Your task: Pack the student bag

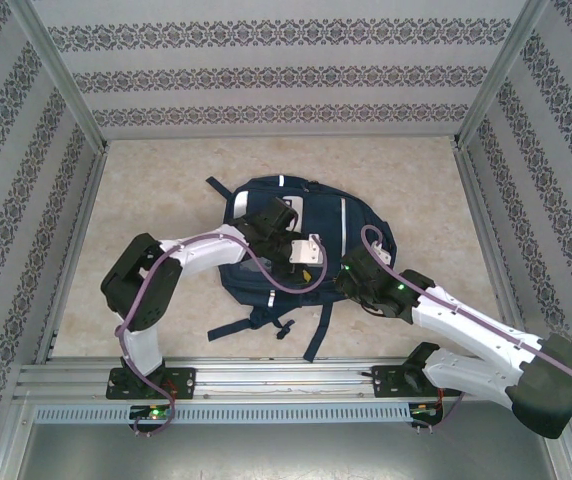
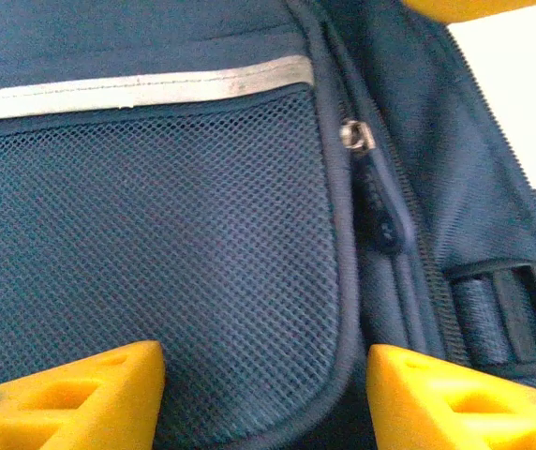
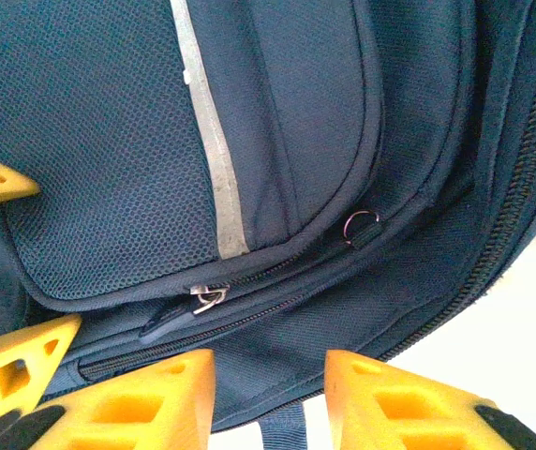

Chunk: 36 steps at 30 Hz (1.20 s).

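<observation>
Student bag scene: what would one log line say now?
student bag flat on table | left gripper open at mesh pocket | right gripper open at zipper

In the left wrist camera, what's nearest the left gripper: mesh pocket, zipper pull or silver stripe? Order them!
1. The mesh pocket, right at the left gripper, bottom middle.
2. The zipper pull, upper right.
3. The silver stripe, along the top.

We hold our left gripper (image 2: 263,375) with its jaws spread apart. Our right gripper (image 3: 268,389) stands parted too, and both arms reach forward and inward.
</observation>
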Each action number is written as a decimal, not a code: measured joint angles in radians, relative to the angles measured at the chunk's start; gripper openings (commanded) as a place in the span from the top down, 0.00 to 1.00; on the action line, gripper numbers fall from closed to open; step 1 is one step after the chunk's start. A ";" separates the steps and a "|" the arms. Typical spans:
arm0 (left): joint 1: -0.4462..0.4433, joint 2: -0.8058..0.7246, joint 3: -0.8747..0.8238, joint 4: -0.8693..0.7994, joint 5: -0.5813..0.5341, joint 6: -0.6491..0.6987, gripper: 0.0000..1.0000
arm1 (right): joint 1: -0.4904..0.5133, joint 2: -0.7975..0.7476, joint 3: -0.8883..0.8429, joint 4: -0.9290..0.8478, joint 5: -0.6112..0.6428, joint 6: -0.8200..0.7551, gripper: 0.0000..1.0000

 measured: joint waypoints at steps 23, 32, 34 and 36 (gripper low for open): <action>-0.028 0.033 0.108 -0.103 0.039 -0.020 1.00 | -0.019 0.103 0.042 0.063 -0.138 -0.037 0.53; -0.008 0.033 0.134 -0.168 0.166 -0.043 1.00 | 0.038 0.187 0.113 0.002 0.043 0.010 0.50; 0.000 0.033 0.134 -0.168 0.182 -0.042 1.00 | 0.050 0.204 0.117 -0.003 0.078 0.024 0.52; 0.003 0.033 0.134 -0.168 0.193 -0.041 1.00 | 0.061 0.219 0.120 -0.006 0.105 0.036 0.55</action>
